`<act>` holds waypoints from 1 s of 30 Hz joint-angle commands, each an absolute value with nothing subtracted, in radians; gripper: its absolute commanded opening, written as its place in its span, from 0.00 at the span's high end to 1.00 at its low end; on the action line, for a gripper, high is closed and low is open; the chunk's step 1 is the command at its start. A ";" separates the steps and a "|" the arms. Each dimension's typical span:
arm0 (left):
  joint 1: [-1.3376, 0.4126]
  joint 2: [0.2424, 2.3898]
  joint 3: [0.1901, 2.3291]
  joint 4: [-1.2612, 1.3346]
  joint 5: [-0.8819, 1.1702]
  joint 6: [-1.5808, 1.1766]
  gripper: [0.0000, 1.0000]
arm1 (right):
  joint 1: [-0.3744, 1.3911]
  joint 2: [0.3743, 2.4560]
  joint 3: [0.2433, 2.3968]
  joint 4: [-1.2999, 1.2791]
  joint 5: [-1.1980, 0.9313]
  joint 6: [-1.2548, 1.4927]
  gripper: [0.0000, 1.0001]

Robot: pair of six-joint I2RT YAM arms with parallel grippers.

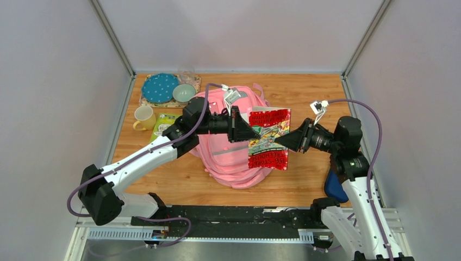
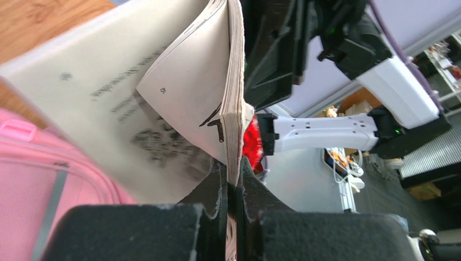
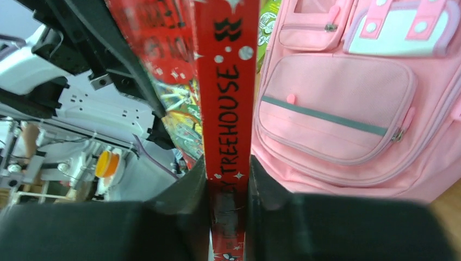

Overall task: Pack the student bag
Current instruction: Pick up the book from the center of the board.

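Observation:
A red paperback book [image 1: 269, 138] hangs in the air over the pink student bag [image 1: 234, 163], which lies in the middle of the table. My left gripper [image 1: 255, 132] is shut on the book's page edge from the left. In the left wrist view the pages [image 2: 179, 87] fan open above the jaws [image 2: 234, 182]. My right gripper [image 1: 277, 140] comes from the right and is shut on the book's red spine [image 3: 227, 81], one finger pressed to each side [image 3: 228, 179]. The bag's front pockets [image 3: 331, 103] show beside the spine.
At the back left stand a blue spotted plate [image 1: 160, 88], a teal bowl [image 1: 184, 92], a clear glass [image 1: 187, 73], a yellow mug [image 1: 144, 118] and a green packet [image 1: 163, 124]. A dark blue case [image 1: 334, 185] lies near the right arm's base.

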State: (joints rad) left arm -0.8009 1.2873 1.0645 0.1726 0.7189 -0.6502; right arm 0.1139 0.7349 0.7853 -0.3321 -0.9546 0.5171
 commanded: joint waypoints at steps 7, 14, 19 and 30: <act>-0.792 1.172 1.028 -0.091 0.276 -0.528 0.23 | 0.117 0.704 0.776 -0.226 -0.956 0.606 1.00; -0.784 1.166 0.969 -0.005 0.279 -0.581 0.21 | 0.132 0.660 0.710 -0.108 -1.020 0.728 1.00; -0.773 1.207 0.933 0.176 0.396 -0.632 0.21 | 0.144 0.620 0.683 -0.009 -1.046 0.816 1.00; -0.710 1.232 0.772 0.697 0.685 -0.879 0.20 | 0.175 0.618 0.684 0.150 -1.089 0.927 1.00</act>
State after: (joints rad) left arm -0.7200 1.2133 0.7925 0.4316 0.5518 -0.7830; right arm 0.1555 0.6266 0.6659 -0.0162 -1.0401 0.8570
